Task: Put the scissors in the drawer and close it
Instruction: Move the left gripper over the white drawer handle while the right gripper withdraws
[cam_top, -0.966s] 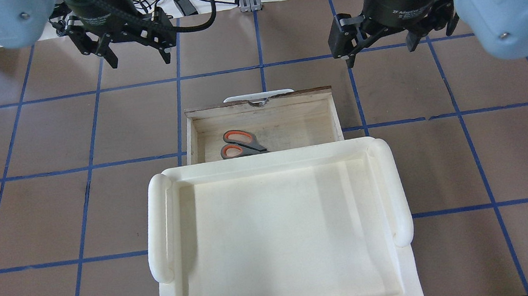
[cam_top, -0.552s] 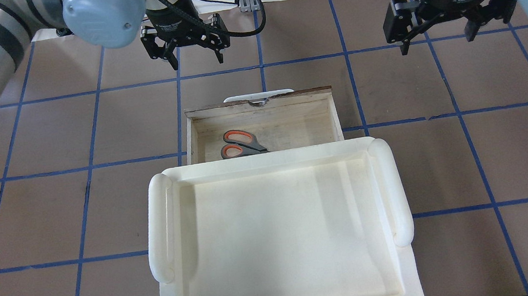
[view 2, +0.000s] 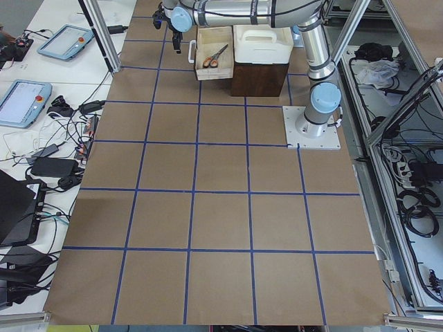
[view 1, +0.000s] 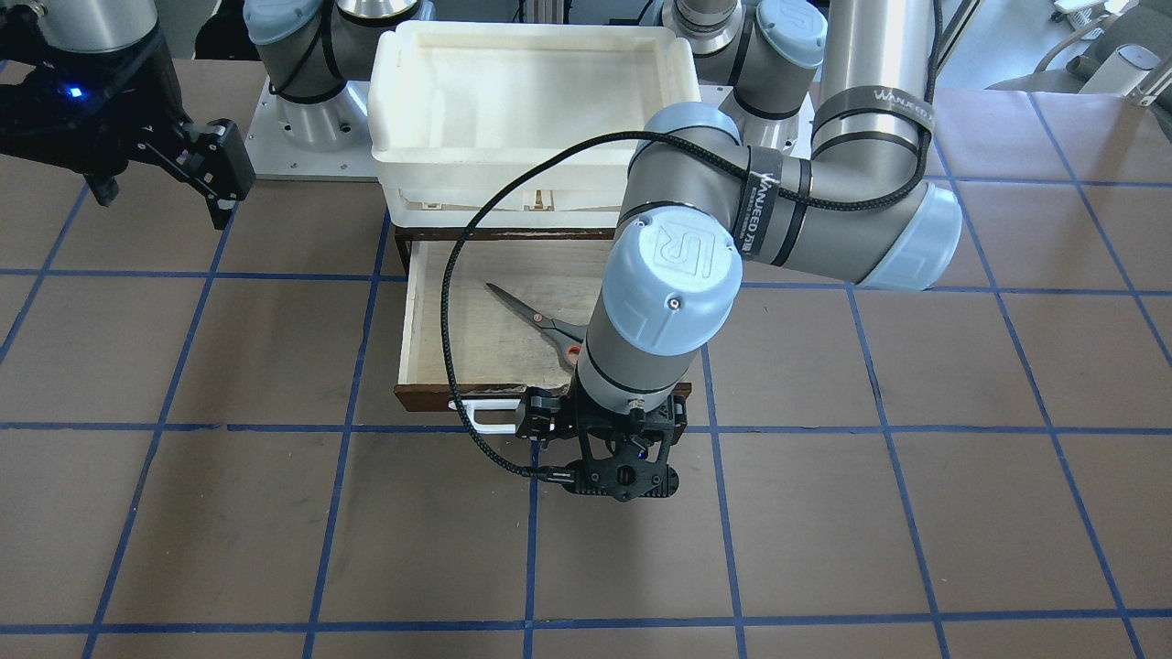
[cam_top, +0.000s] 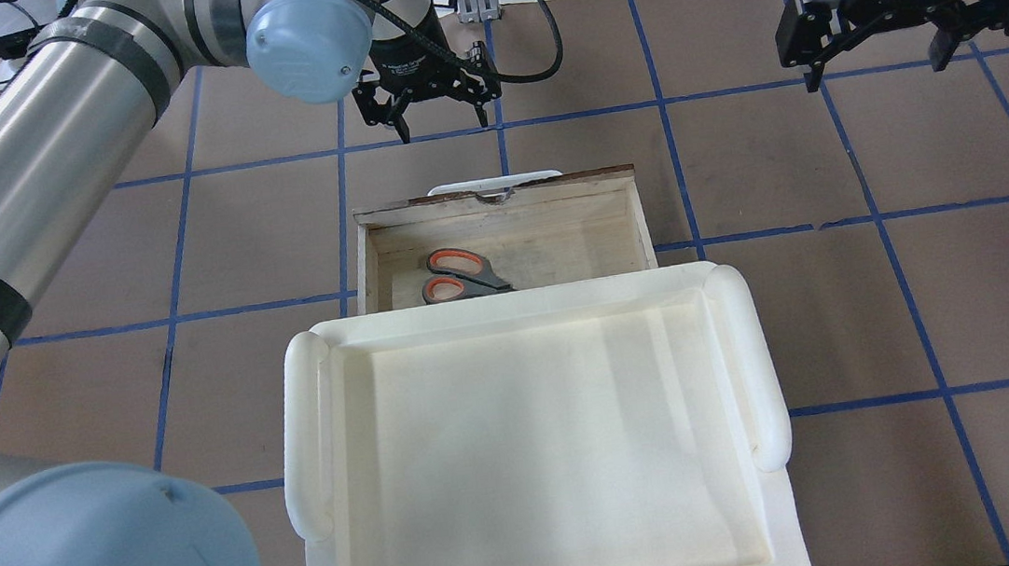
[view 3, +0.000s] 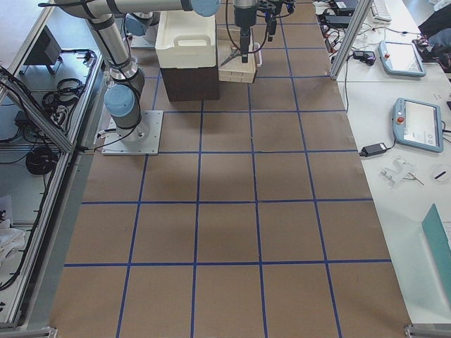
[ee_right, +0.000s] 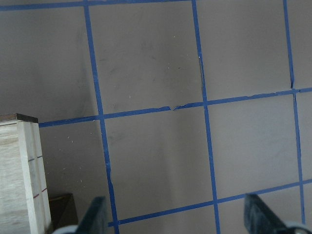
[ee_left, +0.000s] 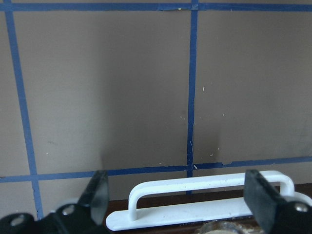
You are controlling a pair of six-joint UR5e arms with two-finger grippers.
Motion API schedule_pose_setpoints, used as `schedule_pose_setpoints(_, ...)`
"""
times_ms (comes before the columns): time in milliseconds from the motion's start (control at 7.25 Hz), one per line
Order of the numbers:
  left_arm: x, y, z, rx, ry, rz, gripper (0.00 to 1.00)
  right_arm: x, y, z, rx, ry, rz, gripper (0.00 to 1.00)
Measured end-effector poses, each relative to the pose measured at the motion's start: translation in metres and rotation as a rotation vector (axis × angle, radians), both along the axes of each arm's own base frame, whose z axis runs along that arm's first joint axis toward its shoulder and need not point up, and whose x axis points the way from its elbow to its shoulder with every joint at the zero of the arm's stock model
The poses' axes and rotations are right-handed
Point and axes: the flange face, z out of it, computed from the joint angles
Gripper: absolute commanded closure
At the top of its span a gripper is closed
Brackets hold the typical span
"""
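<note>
Both jaws wide, empty; scissors [cam_top: 463, 275] lie in the drawer [cam_top: 553, 212], judged stiff and light: push at handle [ee_left: 209, 183].

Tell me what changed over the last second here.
The left claw swung across to sit beyond the handle of the drawer; the right claw drew outward to its own side. Both stayed open and empty. The scissors lay unmoved in the open drawer.

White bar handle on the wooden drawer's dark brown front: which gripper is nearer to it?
Left. The left gripper hangs open just beyond the white bar handle of the wooden drawer; the right gripper, also open, is well off to the robot's right.
</note>
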Motion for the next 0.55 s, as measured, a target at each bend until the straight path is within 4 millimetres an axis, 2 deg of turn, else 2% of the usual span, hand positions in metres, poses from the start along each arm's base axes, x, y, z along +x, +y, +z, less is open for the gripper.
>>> schedule_pose_setpoints(276, -0.005, -0.011, -0.028, 0.021, -0.003, 0.011, 0.0, 0.001, 0.003, -0.006, 0.023, -0.005, 0.0, 0.0)
schedule_pose_setpoints(552, -0.011, -0.022, -0.05, 0.01, 0.023, 0.022, 0.0, 0.018, 0.012, -0.01, 0.06, -0.171, 0.019, 0.0)
